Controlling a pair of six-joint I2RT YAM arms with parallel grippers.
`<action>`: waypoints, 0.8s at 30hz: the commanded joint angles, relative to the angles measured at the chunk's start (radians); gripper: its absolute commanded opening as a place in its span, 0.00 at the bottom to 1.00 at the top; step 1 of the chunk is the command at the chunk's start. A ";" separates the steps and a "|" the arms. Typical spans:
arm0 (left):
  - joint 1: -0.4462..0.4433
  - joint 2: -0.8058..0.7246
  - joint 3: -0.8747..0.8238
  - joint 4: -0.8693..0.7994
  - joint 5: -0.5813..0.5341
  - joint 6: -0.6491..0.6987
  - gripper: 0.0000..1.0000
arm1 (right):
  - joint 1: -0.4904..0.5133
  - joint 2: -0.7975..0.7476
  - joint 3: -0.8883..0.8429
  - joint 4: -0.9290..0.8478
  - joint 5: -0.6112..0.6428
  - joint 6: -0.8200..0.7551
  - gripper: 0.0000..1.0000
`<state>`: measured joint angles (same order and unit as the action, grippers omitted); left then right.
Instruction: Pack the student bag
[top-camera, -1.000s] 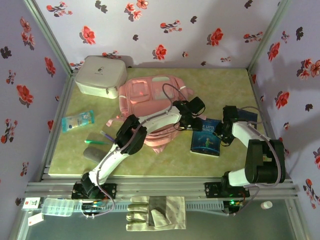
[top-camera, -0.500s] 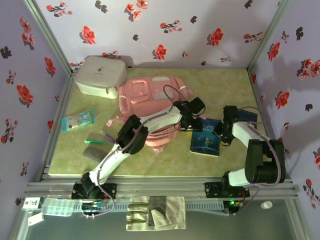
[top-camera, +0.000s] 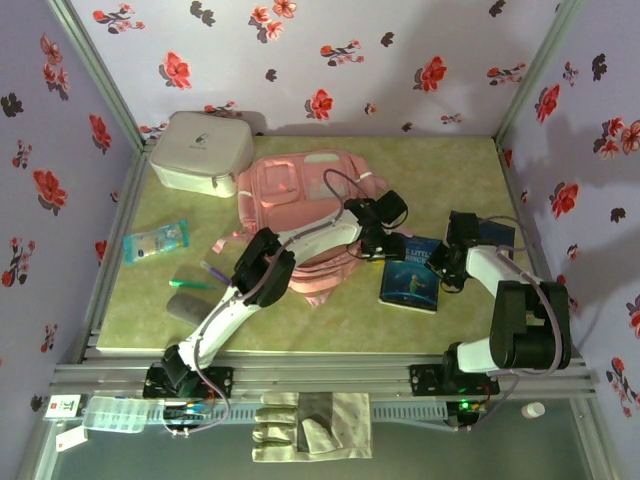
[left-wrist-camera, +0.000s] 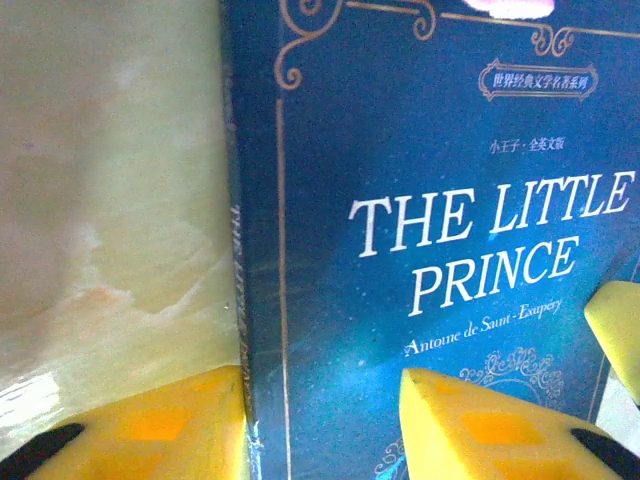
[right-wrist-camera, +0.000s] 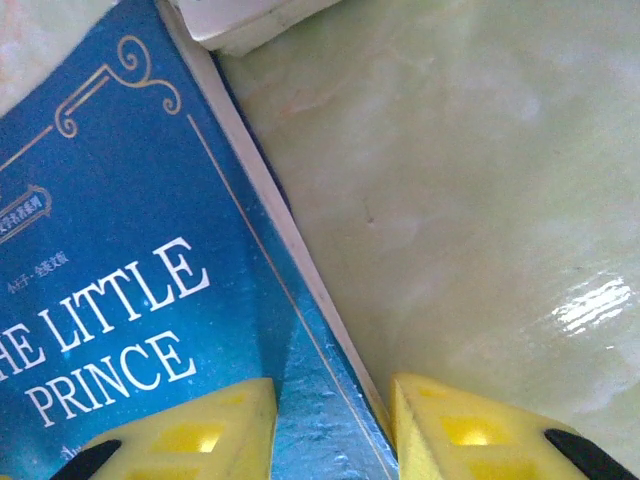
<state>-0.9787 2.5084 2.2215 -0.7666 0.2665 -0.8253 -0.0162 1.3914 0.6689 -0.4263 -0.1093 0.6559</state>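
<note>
Two units: left pincer (left-wrist-camera: 320, 385) and right pincer (right-wrist-camera: 335, 385) straddle opposite edges of Little Prince book (top-camera: 410, 275); jaws parted; cannot tell whether clenched.

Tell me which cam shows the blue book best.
Left wrist: the blue book is close up, title and author readable, spine visible. Right wrist catches one cover edge with the title cut off. Top external shows it flat on the table beside the student bag, but small.

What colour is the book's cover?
The book is deep blue with gold borders; clearest in left wrist view.
</note>
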 joint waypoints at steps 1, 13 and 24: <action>-0.018 -0.158 -0.032 0.121 0.097 -0.008 0.41 | 0.004 -0.044 -0.014 0.009 -0.085 0.047 0.35; -0.017 -0.204 -0.159 0.196 0.143 -0.027 0.38 | 0.002 -0.061 -0.045 0.079 -0.152 0.105 0.35; -0.009 -0.141 -0.103 0.126 0.087 0.003 0.31 | 0.001 -0.036 -0.054 0.103 -0.164 0.109 0.35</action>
<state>-0.9852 2.3550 2.0838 -0.6209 0.3622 -0.8360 -0.0196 1.3430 0.6216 -0.3408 -0.2451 0.7452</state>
